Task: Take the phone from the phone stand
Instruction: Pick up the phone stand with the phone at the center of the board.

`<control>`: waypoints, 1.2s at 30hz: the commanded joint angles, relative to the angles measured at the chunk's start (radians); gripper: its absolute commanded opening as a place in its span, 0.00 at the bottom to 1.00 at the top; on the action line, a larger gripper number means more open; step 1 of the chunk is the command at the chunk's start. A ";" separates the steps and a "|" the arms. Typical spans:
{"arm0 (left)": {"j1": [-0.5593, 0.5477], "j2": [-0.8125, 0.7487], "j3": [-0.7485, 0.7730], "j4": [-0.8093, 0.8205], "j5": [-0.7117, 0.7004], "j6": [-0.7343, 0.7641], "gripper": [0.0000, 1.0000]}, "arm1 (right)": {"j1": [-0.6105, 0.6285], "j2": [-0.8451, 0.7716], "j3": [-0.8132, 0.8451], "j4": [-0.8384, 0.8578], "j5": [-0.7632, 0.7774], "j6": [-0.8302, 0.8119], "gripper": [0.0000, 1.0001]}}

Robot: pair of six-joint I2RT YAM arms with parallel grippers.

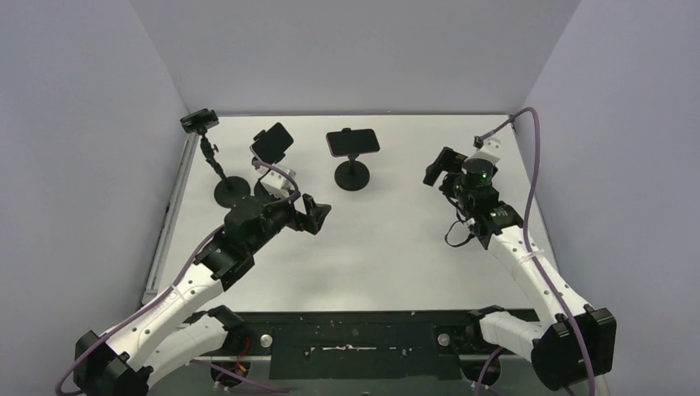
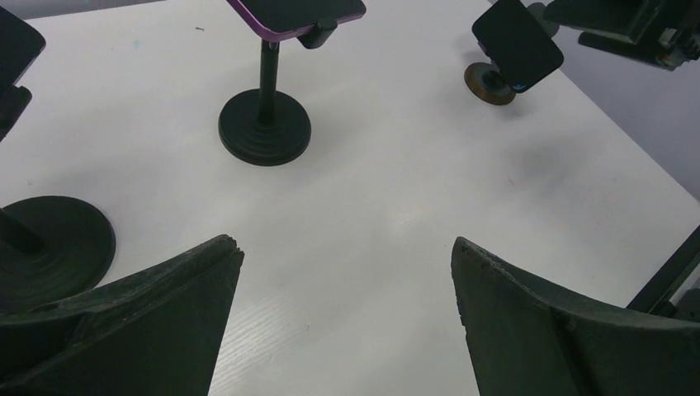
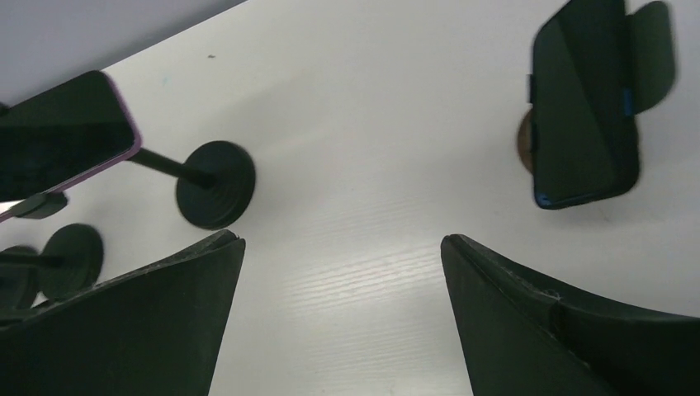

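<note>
From above, the purple-edged phone [image 1: 352, 141] lay landscape atop a matte black, disc-based stand [image 1: 352, 176] on the white table [image 1: 396, 247]. Left wrist: the left gripper [image 2: 347, 247] held its rough, dark wedge fingers spread, grasping nothing. Right wrist: the right gripper [image 3: 340, 242] gaped likewise, a blue-edged phone [image 3: 582, 107] beyond.

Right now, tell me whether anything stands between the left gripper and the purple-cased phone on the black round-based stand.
Nothing visible does: only bare white table lies between the open left gripper and the purple-cased phone on its black stand.

Top cam overhead from near edge; wrist cams low, close, both share purple phone [image 2: 293, 12].
</note>
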 commanded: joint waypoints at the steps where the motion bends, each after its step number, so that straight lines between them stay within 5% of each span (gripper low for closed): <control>1: -0.002 -0.030 0.024 0.073 0.014 0.021 0.97 | 0.003 0.037 -0.017 0.264 -0.266 0.081 0.93; 8: 0.006 -0.027 0.022 0.098 -0.114 -0.057 0.97 | -0.008 0.179 -0.008 0.466 -0.431 0.261 0.91; 13: 0.083 0.138 0.233 0.080 -0.099 -0.194 0.96 | -0.011 0.196 -0.012 0.534 -0.477 0.294 0.91; 20: 0.232 0.348 0.346 0.185 0.165 -0.455 0.88 | -0.004 0.147 -0.032 0.502 -0.540 0.226 0.92; 36: 0.242 0.630 0.532 0.176 0.234 -0.595 0.75 | 0.195 -0.063 -0.109 0.439 -0.332 0.128 0.95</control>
